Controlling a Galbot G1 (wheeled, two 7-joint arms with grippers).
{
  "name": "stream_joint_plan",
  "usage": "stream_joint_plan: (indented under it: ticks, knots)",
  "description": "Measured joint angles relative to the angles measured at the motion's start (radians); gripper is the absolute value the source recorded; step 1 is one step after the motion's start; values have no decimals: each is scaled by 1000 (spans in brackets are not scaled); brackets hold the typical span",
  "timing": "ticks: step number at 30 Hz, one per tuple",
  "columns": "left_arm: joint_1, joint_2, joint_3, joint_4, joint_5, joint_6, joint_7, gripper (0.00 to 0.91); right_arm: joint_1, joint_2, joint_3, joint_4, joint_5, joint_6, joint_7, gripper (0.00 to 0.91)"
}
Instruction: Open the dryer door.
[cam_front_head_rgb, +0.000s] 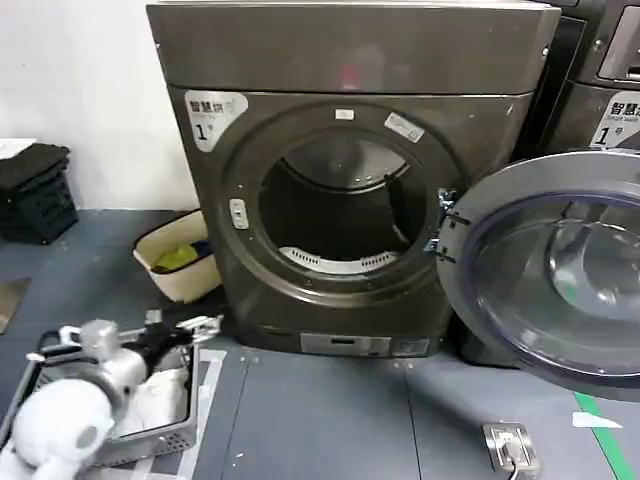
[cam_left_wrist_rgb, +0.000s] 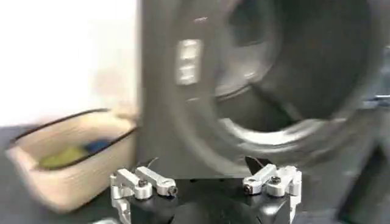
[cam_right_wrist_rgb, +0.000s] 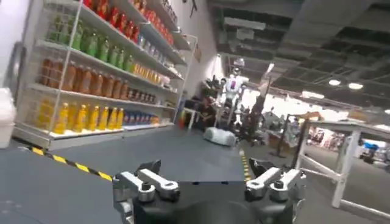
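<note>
The dryer door (cam_front_head_rgb: 560, 265) stands swung wide to the right on its hinges, its grey back and clear bowl window facing me. The dryer's round drum opening (cam_front_head_rgb: 340, 215) is uncovered and dark inside. My left gripper (cam_front_head_rgb: 195, 325) hangs low at the left, in front of the machine's lower left corner and well apart from the door. In the left wrist view the left gripper (cam_left_wrist_rgb: 201, 163) is open with nothing between its fingers, pointing at the drum opening (cam_left_wrist_rgb: 292, 61). My right gripper (cam_right_wrist_rgb: 203, 164) is open and empty, facing away into the room.
A cream basket (cam_front_head_rgb: 175, 262) with yellow and blue items sits on the floor left of the dryer. A neighbouring machine (cam_front_head_rgb: 600, 90) stands behind the open door. A grey tray (cam_front_head_rgb: 150, 440) lies under my left arm. A metal floor plate (cam_front_head_rgb: 510, 445) and green tape (cam_front_head_rgb: 605, 425) lie at the right.
</note>
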Motion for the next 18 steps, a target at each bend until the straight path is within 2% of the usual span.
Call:
stream_joint_plan:
  ticks: [3,13,18]
  knots:
    - [9,3,-58,17,-87,50,-91,907,-3,0,0,6,17,-10,-9,907]
    - [10,33,-152,80,-385,50,-438,907,-7,6,-6,22,28,-3,-18,907]
    - [21,59,-159,109,-497,50,-524,907,-7,10,-7,25,29,3,-22,907]
